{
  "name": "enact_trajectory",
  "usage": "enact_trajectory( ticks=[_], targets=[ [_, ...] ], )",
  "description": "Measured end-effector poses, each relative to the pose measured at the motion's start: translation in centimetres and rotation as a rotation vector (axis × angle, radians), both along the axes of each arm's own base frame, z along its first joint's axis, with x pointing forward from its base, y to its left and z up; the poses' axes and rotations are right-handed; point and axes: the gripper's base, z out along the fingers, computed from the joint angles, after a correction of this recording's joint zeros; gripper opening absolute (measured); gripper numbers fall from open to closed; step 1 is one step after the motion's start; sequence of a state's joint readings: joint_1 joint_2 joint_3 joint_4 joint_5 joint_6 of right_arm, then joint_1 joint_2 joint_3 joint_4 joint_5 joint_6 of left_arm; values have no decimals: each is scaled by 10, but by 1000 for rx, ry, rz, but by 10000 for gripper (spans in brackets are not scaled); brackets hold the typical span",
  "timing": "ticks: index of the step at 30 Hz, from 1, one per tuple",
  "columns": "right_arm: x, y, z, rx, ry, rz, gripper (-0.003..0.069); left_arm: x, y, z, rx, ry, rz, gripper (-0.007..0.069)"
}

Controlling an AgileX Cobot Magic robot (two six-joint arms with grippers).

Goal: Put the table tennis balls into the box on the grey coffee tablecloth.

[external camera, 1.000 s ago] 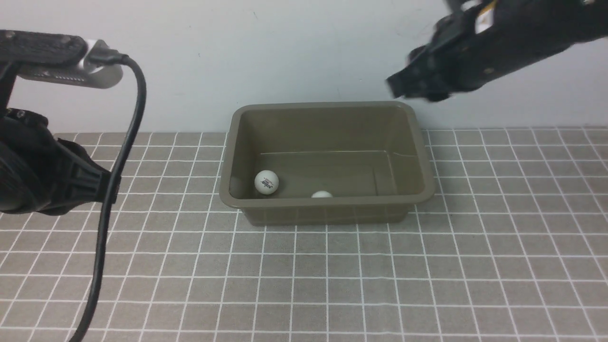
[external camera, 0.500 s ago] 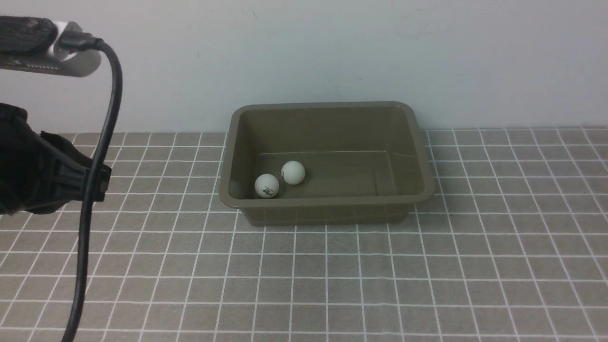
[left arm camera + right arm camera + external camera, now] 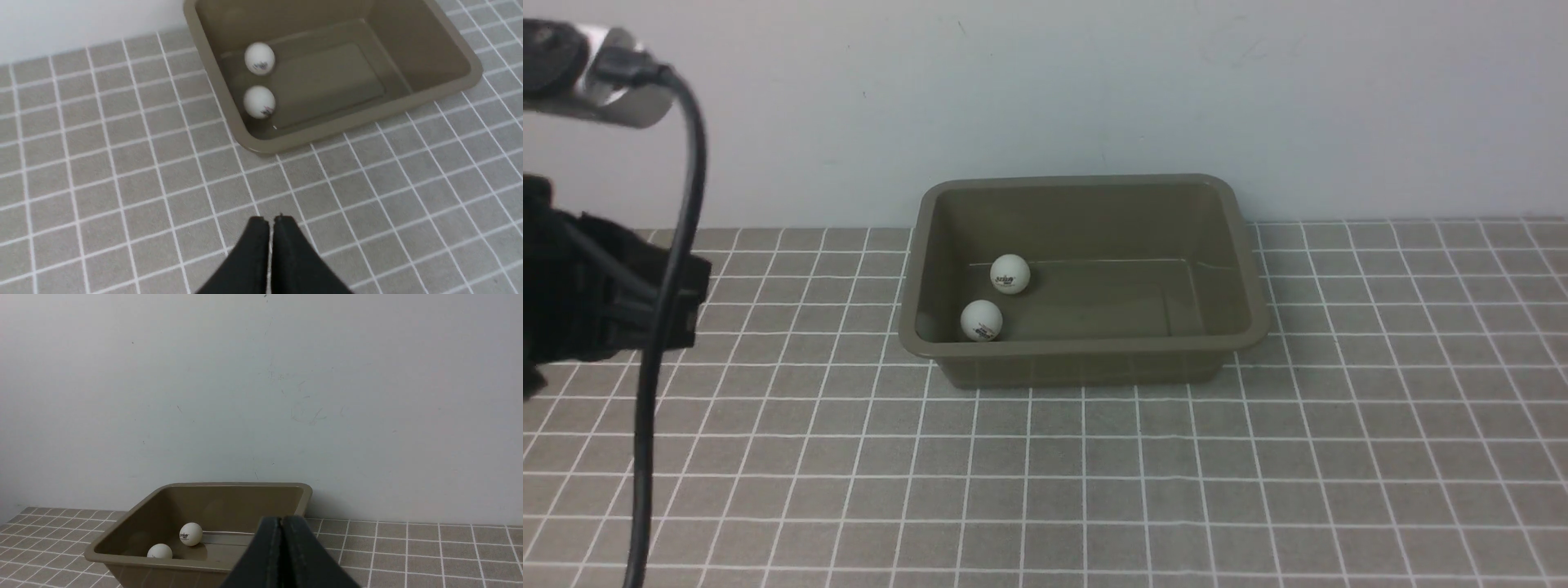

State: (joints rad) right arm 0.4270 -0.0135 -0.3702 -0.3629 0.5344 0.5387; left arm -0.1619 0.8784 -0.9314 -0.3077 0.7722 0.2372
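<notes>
The table tennis balls (image 3: pixel 996 296) both lie inside the box (image 3: pixel 1086 349), which stands on the grey coffee tablecloth (image 3: pixel 1094 474) close to the wall (image 3: pixel 1094 82). The front ball (image 3: pixel 981 319) rests against the near-left corner of the floor. The rear ball (image 3: pixel 1010 273) sits just behind it, near the left wall. No ball is visible on the cloth, so placement appears complete.

Gripper condition:
- The left gripper (image 3: pixel 269 220) is clenched on nothing, fingers pressed together, above bare cloth and well apart from the box.
- The right gripper (image 3: pixel 281 519) is likewise clenched and empty. It is absent from the front view.

Residual hazards, as judged from this state:
1. The rear ball looks slightly smeared in the left wrist view and may be rolling. The walls are tall relative to the balls, so escape seems unlikely.
2. The left arm (image 3: pixel 596 302) carries a loose cable (image 3: pixel 662 327) that hangs down to the cloth. A sweep toward the box could catch the flared rim and drag or tip it.
3. The box is light plastic on cloth. Any arm contact could slide it or wrinkle the cloth beneath.
</notes>
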Motion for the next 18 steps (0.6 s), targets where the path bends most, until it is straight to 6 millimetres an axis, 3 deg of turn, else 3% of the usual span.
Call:
enact_trajectory(
  ticks=[9, 15, 18],
  targets=[
    [0, 0, -1, -3, 12, -5, -14, -75, 13, -30, -115, -253, 49, -5],
    [0, 0, -1, -4, 13, -5, -15, -105, 17, -46, -135, -318, 39, -5],
    [0, 0, -1, -4, 13, -5, -15, -110, 17, -48, -137, -320, 33, -5]
  ],
)
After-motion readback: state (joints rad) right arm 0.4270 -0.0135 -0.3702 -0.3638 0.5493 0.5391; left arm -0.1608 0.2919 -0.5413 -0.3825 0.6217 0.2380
